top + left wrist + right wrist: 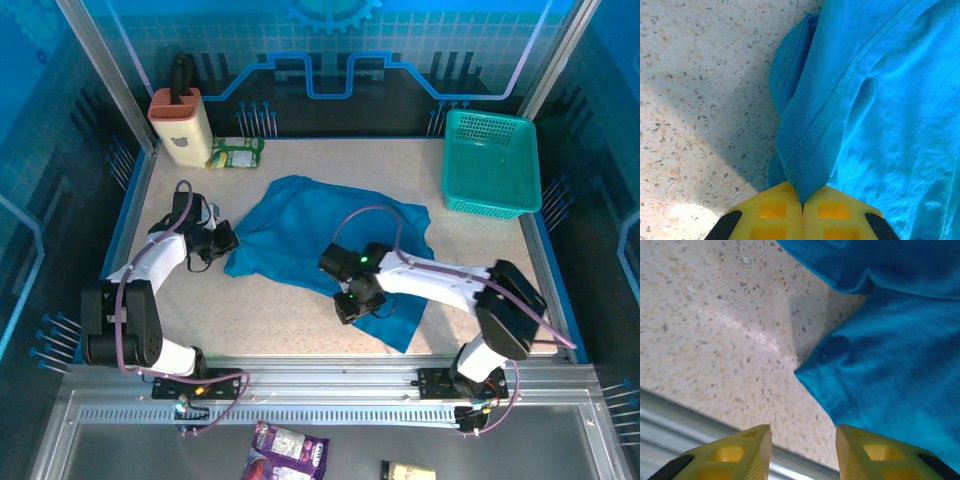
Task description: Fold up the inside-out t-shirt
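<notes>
The blue inside-out t-shirt lies crumpled across the middle of the speckled table. My left gripper is at its left edge, shut on a stitched hem of the t-shirt; the yellow fingers pinch the fold between them. My right gripper hovers over the shirt's front part, open, with nothing between its yellow fingers. In the right wrist view a corner of the t-shirt lies on the table just ahead of the jaws, apart from them.
A teal mesh basket stands at the back right. A beige container and a green packet sit at the back left. The table's metal front edge runs close below the right gripper. Bare table lies front left.
</notes>
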Available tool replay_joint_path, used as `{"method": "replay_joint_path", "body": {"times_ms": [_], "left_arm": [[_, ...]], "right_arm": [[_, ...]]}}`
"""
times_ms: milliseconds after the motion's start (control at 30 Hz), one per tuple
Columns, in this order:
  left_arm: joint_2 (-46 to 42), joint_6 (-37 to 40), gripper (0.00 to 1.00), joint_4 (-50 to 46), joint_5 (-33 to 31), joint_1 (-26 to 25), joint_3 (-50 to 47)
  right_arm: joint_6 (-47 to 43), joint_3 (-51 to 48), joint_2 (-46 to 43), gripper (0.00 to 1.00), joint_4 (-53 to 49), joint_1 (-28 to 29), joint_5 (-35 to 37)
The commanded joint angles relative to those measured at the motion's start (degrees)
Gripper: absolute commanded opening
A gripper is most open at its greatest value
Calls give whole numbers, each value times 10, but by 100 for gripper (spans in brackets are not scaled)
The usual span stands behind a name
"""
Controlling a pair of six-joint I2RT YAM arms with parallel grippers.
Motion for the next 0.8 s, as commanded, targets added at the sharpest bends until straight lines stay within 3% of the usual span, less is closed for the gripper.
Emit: {"method": "replay_joint_path", "body": {"times_ms": [0,300,367,467,567,767], "left_arm": [[-16,5,0,-7,0,6,-14],[-24,6,0,-7,-9,8,-26],[-26,2,0,-2,-10,8,-31],[-28,-11,1,1,-16,8,-38],[-42,-21,2,-1,-31,8,-53],[-70,-39,2,12,-38,8,-96]], "right_arm": [[27,22,53,42,22,14,29],[40,27,124,38,15,26,76],[40,16,122,30,16,23,82],[56,-8,93,3,6,12,126],[67,-46,26,0,4,-27,160],[19,-114,-96,0,10,-174,174]]}}
